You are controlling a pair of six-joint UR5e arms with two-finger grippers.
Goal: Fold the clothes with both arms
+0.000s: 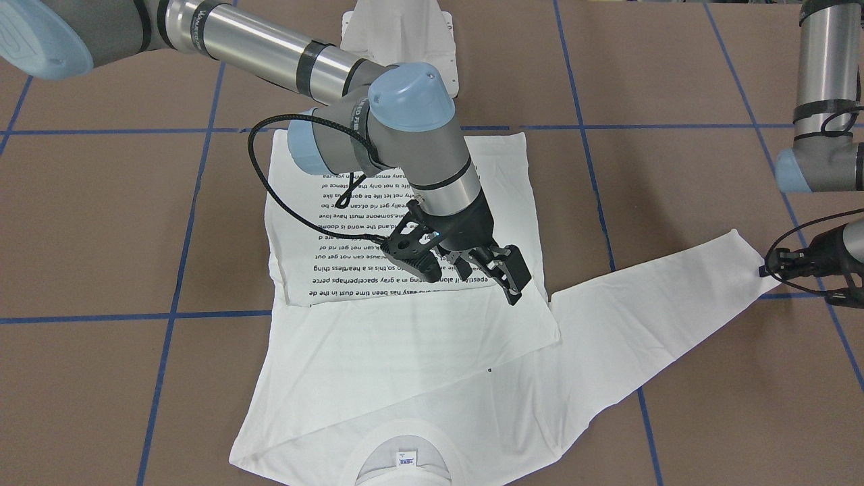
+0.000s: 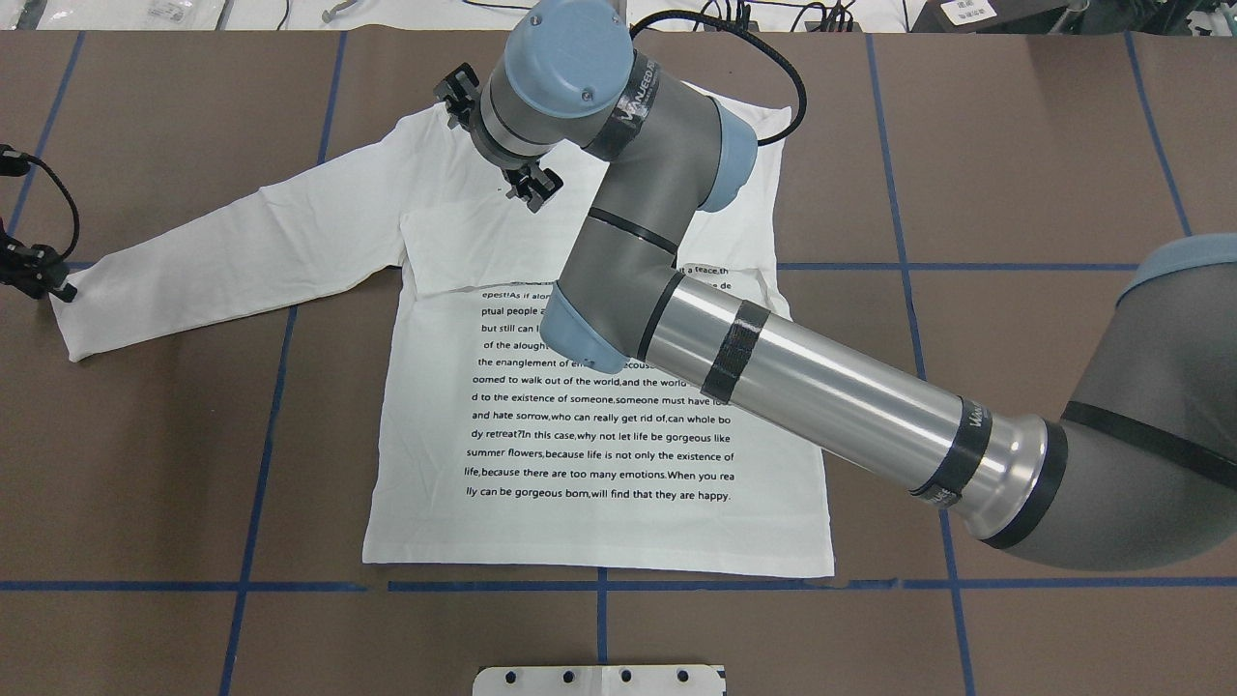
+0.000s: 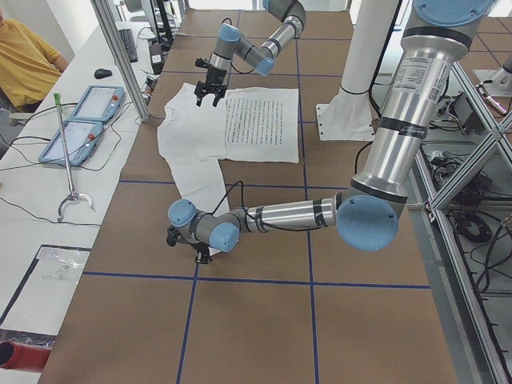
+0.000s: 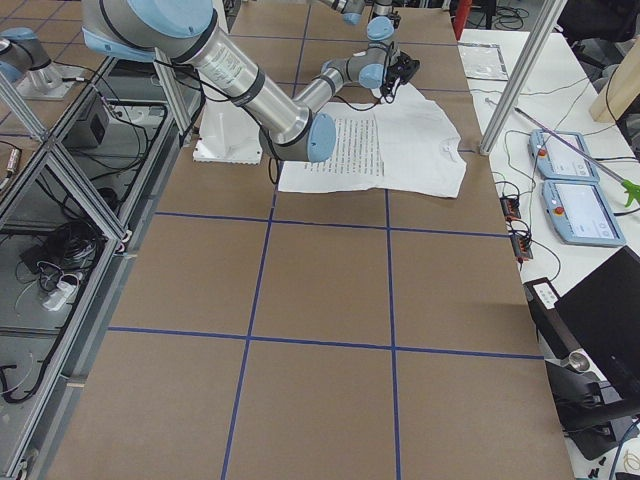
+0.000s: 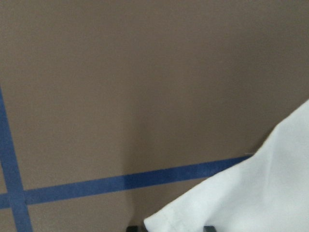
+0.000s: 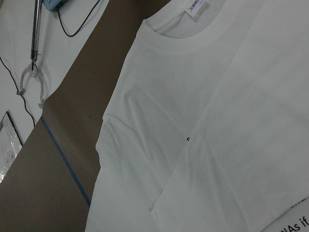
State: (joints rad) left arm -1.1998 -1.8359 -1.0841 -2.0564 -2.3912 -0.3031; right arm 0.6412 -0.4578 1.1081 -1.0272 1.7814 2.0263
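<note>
The white long-sleeved shirt (image 1: 405,351) lies flat on the brown table (image 1: 675,202) with the black text up and its collar (image 1: 403,445) away from the robot. One sleeve is folded across the chest (image 2: 454,242). The other sleeve (image 1: 661,304) stretches out toward my left gripper. My right gripper (image 1: 466,263) is open and empty, high above the folded part; it also shows in the overhead view (image 2: 495,140). My left gripper (image 1: 773,263) is open at the outstretched cuff (image 5: 251,193), whose corner lies between its fingertips.
The white pedestal base (image 1: 398,34) stands at the robot's edge of the table. Blue tape lines (image 2: 599,585) grid the table. A side bench holds control pendants (image 3: 80,120) and a pole tool (image 3: 68,152), with an operator in yellow (image 3: 24,56) beside it.
</note>
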